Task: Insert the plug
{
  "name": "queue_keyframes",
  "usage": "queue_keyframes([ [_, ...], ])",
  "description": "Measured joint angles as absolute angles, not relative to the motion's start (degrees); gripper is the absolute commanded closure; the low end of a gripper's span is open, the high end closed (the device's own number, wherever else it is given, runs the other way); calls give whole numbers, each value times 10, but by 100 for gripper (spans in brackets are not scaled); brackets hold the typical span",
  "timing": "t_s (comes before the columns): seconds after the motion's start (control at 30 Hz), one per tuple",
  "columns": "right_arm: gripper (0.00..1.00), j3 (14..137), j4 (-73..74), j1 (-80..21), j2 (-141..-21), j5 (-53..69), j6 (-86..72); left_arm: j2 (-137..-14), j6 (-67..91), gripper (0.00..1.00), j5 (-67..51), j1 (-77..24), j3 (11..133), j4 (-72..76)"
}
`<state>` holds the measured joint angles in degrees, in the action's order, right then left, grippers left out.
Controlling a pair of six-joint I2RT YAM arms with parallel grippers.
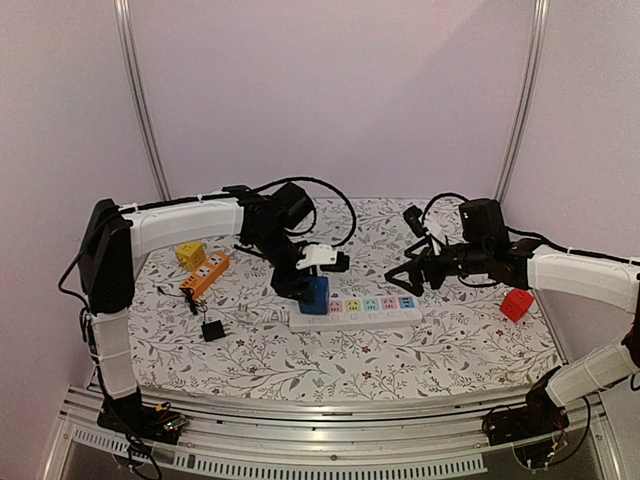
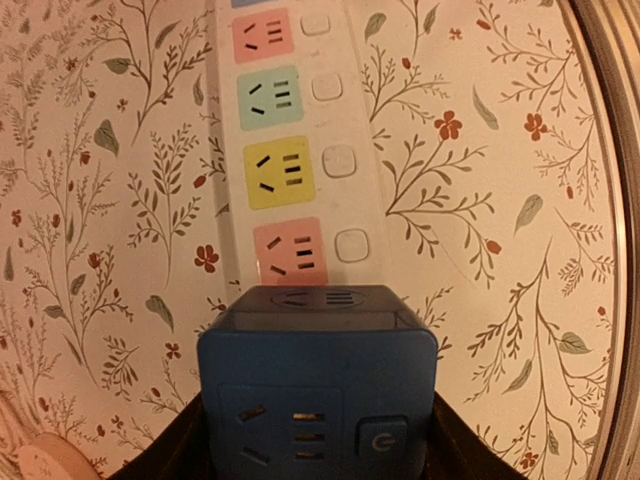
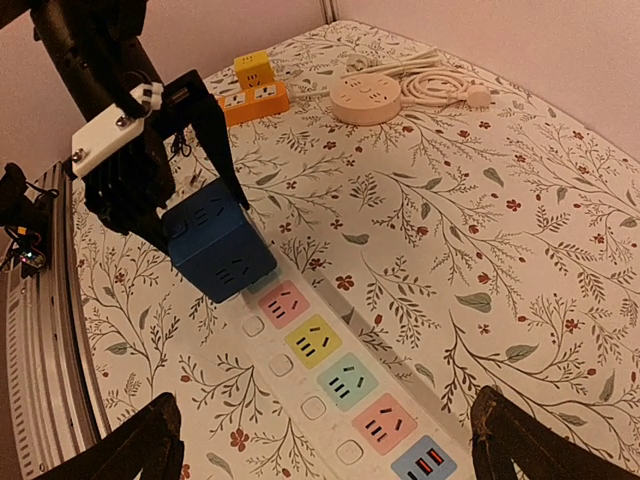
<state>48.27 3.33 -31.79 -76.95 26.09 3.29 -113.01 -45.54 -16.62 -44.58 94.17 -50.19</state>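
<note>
Your left gripper [image 3: 192, 215] is clenching the blue plastic cube-shaped plug adapter [image 3: 220, 240] from two opposite sides. The cube is sitting, a little tilted, over the near end of the long white power strip with coloured sockets [image 1: 350, 320], just beside the first pink socket [image 2: 290, 250]. Your right gripper [image 1: 405, 278] is hanging released above the other end of the strip and is touching nothing.

I am judging the cube to be rigid, rather light and smooth, so it is likely to slip or rotate if you are pressing off-centre. I would be holding it low on the flat side faces, away from the power button [image 2: 381, 440], and pushing straight down.

The right wrist view is showing you the tilt of the cube. The left wrist view is showing how it is lining up along the row of sockets. No view is showing the pins underneath, so I cannot tell if they are entering.
</note>
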Motion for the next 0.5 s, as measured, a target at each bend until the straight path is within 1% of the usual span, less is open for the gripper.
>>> queue_keyframes([
  [0.5, 1, 477, 30, -318, -768, 276, 48, -1147, -465, 100, -163, -437, 945, -499],
])
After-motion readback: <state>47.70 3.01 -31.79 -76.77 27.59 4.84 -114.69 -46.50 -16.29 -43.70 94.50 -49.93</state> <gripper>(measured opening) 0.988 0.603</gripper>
